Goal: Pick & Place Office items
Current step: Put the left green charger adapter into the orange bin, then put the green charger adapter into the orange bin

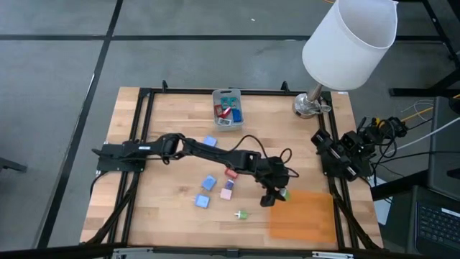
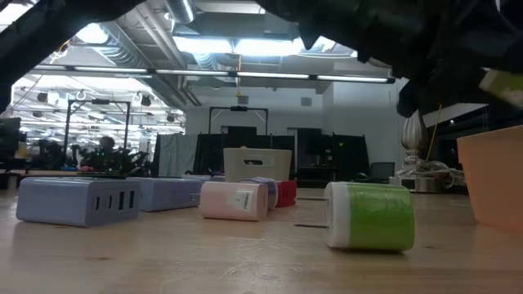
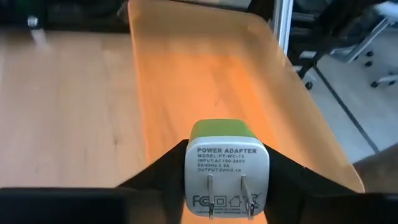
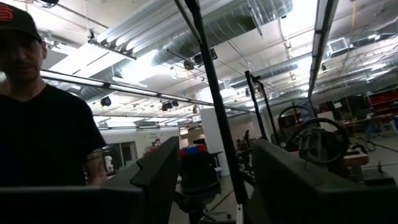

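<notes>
My left gripper (image 1: pixel 273 194) reaches across the table to the left edge of the orange mat (image 1: pixel 305 216) and is opening around a green-and-white power adapter (image 3: pixel 227 168), which hangs over the mat. On the wood lie other small adapters: blue ones (image 1: pixel 209 142) (image 1: pixel 208 183) (image 1: pixel 202 201), a red one (image 1: pixel 231 173), a pink one (image 1: pixel 226 193) and a green-and-white one (image 1: pixel 241 214) lying on its side (image 2: pixel 368 216). Several more sit in the grey bin (image 1: pixel 228 108). My right gripper (image 4: pixel 211 180) is open, parked at the table's right edge (image 1: pixel 343 155). My left gripper is letting go of the green-and-white adapter's two opposite side faces (image 3: pixel 189 171), one finger (image 3: pixel 158 177) on each side. The white face with the prongs (image 3: pixel 229 199) points back at the wrist camera and the green end points away. The adapter is lifted clear above the mat.
A lamp with a white shade (image 1: pixel 352 36) and a metal base (image 1: pixel 309 104) stands at the table's far right corner. The bin sits at the far edge, middle. A person in a dark shirt (image 4: pixel 37 124) stands beyond the table. Bare wood lies along the near left.
</notes>
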